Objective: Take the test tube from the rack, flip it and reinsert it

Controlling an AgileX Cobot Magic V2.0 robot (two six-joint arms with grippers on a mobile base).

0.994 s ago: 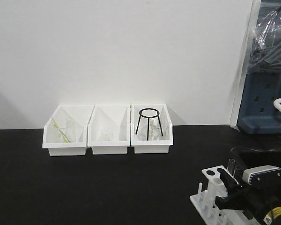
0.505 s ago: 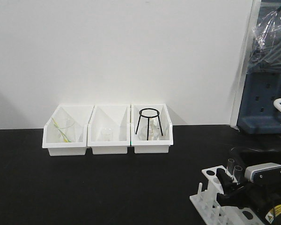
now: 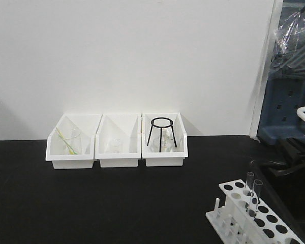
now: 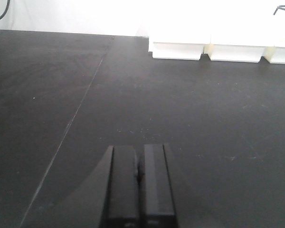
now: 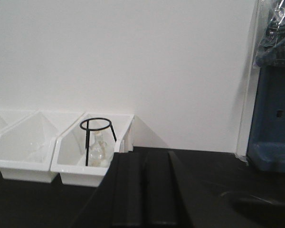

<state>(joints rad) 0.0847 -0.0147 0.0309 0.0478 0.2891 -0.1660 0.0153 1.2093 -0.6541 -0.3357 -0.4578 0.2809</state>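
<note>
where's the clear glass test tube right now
In the front view, the clear glass test tube stands in the small white plastic rack at lower right, beside another tube.

Three white bins (image 3: 118, 152); one rack (image 3: 254, 213); two test tubes (image 3: 253, 195); one tripod stand (image 3: 161, 133).

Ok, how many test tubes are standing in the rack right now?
2. Both test tubes stand side by side in holes near the far end of the rack, tilted slightly. The rack's near end is cut off by the frame, so more could be hidden.
</note>
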